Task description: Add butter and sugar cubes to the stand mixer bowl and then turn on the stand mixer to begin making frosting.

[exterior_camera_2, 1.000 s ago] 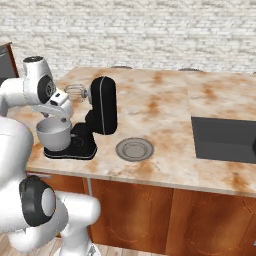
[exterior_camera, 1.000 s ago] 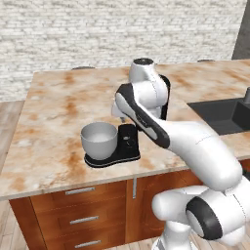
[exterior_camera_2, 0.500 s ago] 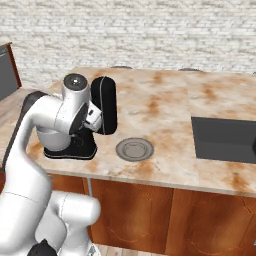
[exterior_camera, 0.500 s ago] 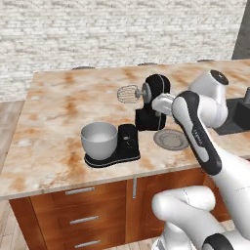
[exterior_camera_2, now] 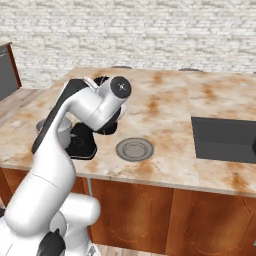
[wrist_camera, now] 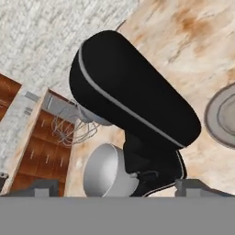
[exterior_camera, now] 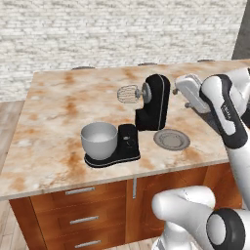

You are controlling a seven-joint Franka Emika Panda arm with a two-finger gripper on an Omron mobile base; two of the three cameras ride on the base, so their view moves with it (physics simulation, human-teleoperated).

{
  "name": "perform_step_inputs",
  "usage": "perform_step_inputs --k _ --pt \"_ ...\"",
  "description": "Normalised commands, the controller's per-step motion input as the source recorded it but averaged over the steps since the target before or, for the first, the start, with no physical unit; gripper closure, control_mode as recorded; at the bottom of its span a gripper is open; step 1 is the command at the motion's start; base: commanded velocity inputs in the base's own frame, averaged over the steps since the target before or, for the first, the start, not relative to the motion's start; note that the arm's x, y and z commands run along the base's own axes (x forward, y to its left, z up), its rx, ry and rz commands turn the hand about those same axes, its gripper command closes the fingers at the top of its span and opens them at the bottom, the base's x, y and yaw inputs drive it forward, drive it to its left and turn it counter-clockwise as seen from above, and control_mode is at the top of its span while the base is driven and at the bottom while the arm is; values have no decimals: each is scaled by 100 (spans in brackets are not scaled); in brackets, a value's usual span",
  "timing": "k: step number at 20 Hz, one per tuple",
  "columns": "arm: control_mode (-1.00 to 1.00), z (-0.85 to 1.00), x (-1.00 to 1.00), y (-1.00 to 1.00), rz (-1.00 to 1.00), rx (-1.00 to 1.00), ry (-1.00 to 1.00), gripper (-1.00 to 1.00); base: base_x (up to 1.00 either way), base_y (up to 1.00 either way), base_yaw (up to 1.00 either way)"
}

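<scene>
Left base view, scanned left to right: stand mixer bowl point(exterior_camera: 99, 140) at centre left, seated on the flat base of the stand mixer point(exterior_camera: 152, 103), open side up and its contents not clearly visible; wire whisk point(exterior_camera: 128, 93) raised above and behind the bowl on the tilted-back head; grey plate point(exterior_camera: 171, 139) just right of the mixer on the marble counter point(exterior_camera: 53, 112); gripper point(exterior_camera: 187, 103) at upper right, near the mixer head, holding nothing. No butter or sugar cubes identifiable on the counter. Right base view: mixer largely hidden behind the arm at left, plate point(exterior_camera_2: 134, 149) at centre, dark sink basin point(exterior_camera_2: 223, 138) at right. Hand view: bowl point(wrist_camera: 106, 170) at lower centre left, mixer head point(wrist_camera: 128, 94) across the middle with long axis running from upper left to lower right of the frame, plate rim point(wrist_camera: 221, 115) at the right edge. Finger tips point(wrist_camera: 42, 187) set wide apart at the bottom corners, nothing between them. Governing relation, as a judgement: bowl lies ahead of and below the hand, beyond the tilted head, so any approach to the bowl needs to pass under or around the head and whisk. Task judged well under way: gripper already over the bowl earlier, plate empty, ingredients not located.
</scene>
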Motion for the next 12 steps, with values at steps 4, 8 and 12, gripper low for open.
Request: perform_step_inputs --k 4,8,12 --pt "-100 17 32 -11 0 27 -1 -100 0 0 0" --pt "-100 0 58 -5 0 19 1 -100 0 0 0" --pt "-100 0 75 -5 0 13 5 -100 0 0 0"
